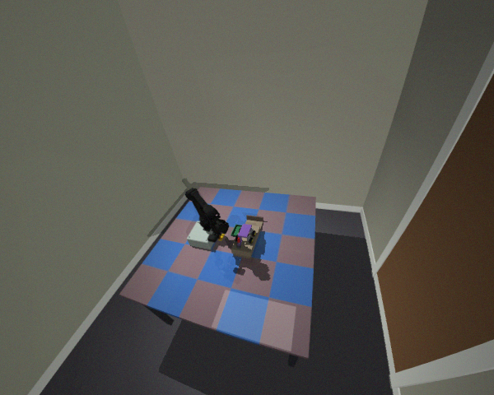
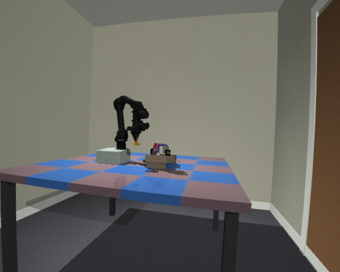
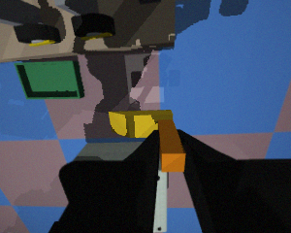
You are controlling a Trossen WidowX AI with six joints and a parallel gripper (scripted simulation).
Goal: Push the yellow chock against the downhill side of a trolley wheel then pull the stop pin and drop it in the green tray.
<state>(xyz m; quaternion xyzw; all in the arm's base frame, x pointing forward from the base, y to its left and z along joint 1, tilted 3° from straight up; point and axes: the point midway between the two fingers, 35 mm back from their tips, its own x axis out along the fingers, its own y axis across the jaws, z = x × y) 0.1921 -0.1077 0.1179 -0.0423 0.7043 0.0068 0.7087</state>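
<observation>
My gripper (image 2: 136, 138) (image 3: 166, 134) is shut on the orange handle of the yellow chock (image 1: 222, 236) (image 2: 137, 143) (image 3: 145, 125). The chock hangs in the air between the white box and the ramp, touching neither; its black rubber base cannot be made out. The purple trolley (image 1: 244, 230) (image 2: 162, 144) stands on the brown ramp (image 1: 241, 252) (image 2: 155, 158) (image 3: 143, 24); two of its dark wheels show at the top left of the wrist view. The red pin head (image 1: 239, 239) (image 2: 155, 145) shows beside the trolley. The green tray (image 1: 236, 230) (image 3: 80, 83) lies beside the ramp, on the arm's side.
A white box (image 1: 201, 243) (image 2: 108, 156) (image 3: 160, 204) stands near the arm, across from the ramp. The checkered table (image 1: 183, 293) (image 2: 94, 182) carries everything. In the wrist view, the ramp's long side edge runs across the top left, beyond the tray and chock.
</observation>
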